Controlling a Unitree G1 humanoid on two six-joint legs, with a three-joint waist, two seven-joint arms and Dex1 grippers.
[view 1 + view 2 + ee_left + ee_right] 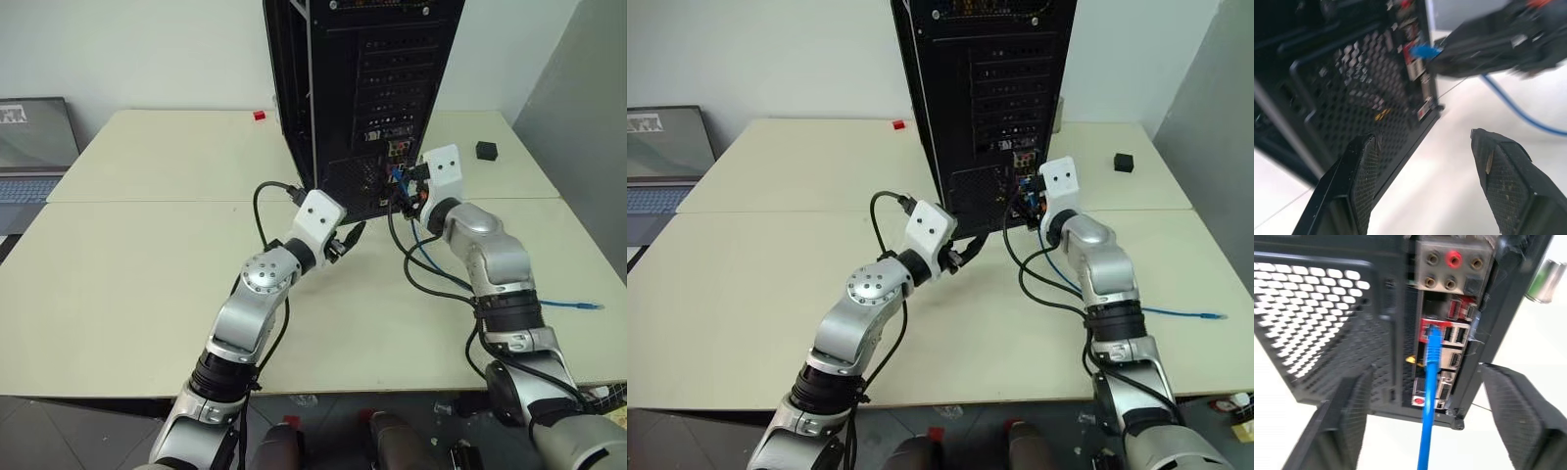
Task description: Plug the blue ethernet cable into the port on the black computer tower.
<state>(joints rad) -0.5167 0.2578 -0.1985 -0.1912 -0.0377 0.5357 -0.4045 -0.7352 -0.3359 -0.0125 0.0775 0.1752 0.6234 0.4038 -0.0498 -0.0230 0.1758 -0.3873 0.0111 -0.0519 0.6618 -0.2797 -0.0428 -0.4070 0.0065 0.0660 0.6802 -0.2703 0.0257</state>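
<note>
On the beige counter stands the black computer tower. One end of the blue ethernet cable sits in the port. Both the right claw and the left claw are wide, holding nothing.

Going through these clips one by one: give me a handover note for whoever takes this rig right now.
Left hand: open, empty, near the black computer tower's lower rear corner.
Right hand: open, holding nothing, close behind the rear panel.
Blue ethernet cable: plug sits in the port; the rest trails over the table to its free end on the right.
Done: the plug appears inserted.
Left: confirm it is seated, then draw both arms back.
</note>
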